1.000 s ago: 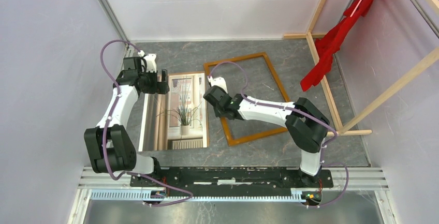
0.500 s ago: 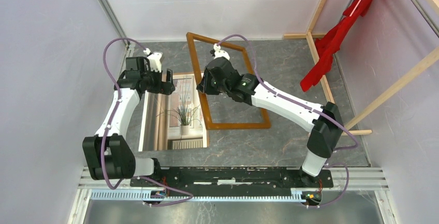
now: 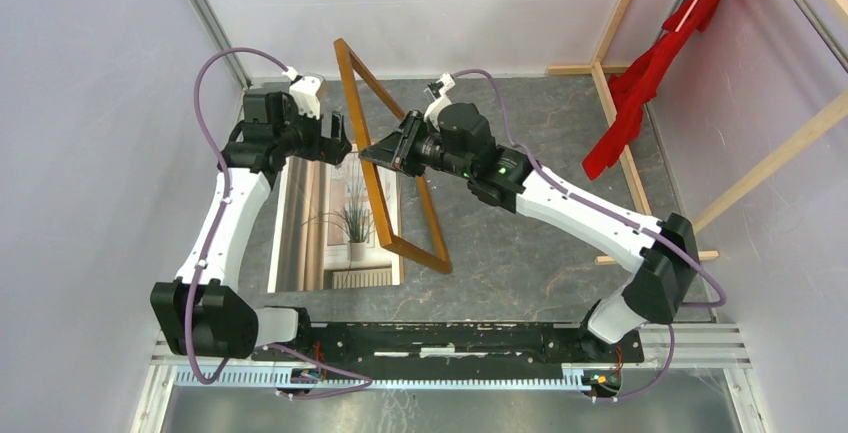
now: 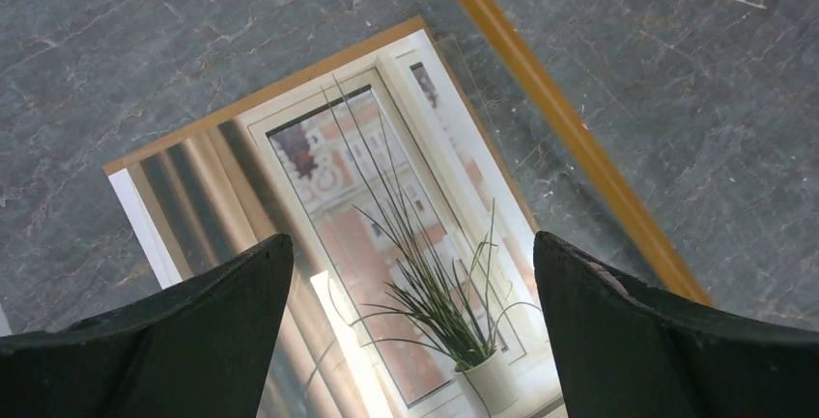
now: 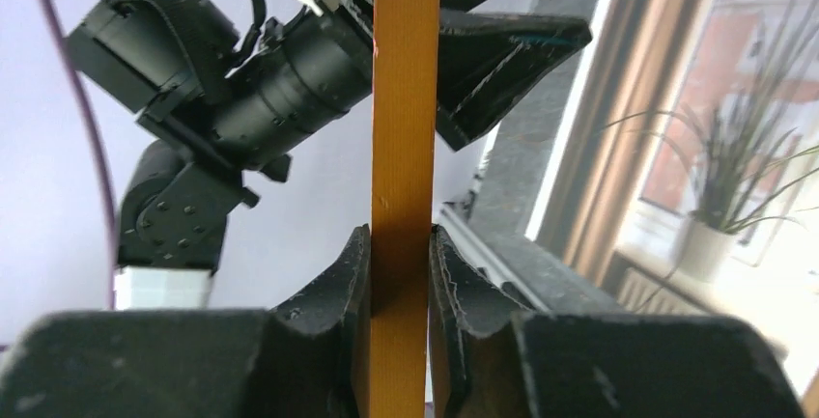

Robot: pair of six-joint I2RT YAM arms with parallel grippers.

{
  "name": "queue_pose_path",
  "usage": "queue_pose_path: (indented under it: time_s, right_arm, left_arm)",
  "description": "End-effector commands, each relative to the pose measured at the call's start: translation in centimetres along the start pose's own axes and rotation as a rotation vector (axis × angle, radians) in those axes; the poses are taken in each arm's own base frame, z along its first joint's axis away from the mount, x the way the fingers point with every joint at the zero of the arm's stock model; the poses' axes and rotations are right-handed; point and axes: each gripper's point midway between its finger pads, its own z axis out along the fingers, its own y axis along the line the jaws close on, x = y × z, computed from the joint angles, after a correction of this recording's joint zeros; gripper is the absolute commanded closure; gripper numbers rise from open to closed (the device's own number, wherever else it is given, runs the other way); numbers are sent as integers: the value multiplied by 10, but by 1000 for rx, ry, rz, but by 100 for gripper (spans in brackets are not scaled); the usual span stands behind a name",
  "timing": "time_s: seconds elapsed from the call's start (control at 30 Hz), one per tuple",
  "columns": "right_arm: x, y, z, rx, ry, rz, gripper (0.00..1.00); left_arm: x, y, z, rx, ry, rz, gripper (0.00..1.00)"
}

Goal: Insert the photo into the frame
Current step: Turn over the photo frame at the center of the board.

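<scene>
**Frame up on edge at the photo's right side, in your right gripper**

Your right gripper [image 5: 401, 244] is clamped on one thin rail of the frame [image 3: 377, 188], with a finger pressed against each face of the wood. The frame stands steeply tilted over the photo's right edge. The photo [image 3: 345, 218] lies flat on the grey table [image 3: 560, 123], and a strip of brown board [image 4: 261, 90] shows past its far edge. Your left gripper [image 4: 410, 244] hovers above the photo's far end, jaws spread wide and holding nothing.

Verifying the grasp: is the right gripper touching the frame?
Touching. Right wrist view: the right gripper clamps the frame, both fingers pressed against its rail.
</scene>
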Motion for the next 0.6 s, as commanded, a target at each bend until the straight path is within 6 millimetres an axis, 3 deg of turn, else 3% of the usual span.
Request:
queue_pose_path:
  time_s: [0.0,0.27,0.4,0.57]
  right_arm:
    - [-25,63,-30,-268,-60,90,100]
    - [-23,31,-31,-259,-13,153,100]
    - [-18,16,-30,-250,35,158,95]
    - [-22,-1,-32,-217,57,129,62]
  left_arm:
    - [-29,-17,-13,46,-77,-30,0]
    - [-50,-34,-10,68,-135,-28,0]
    - [-63,-42,-4,72,-164,-33,0]
    - [-75,-51,9,69,-175,-48,0]
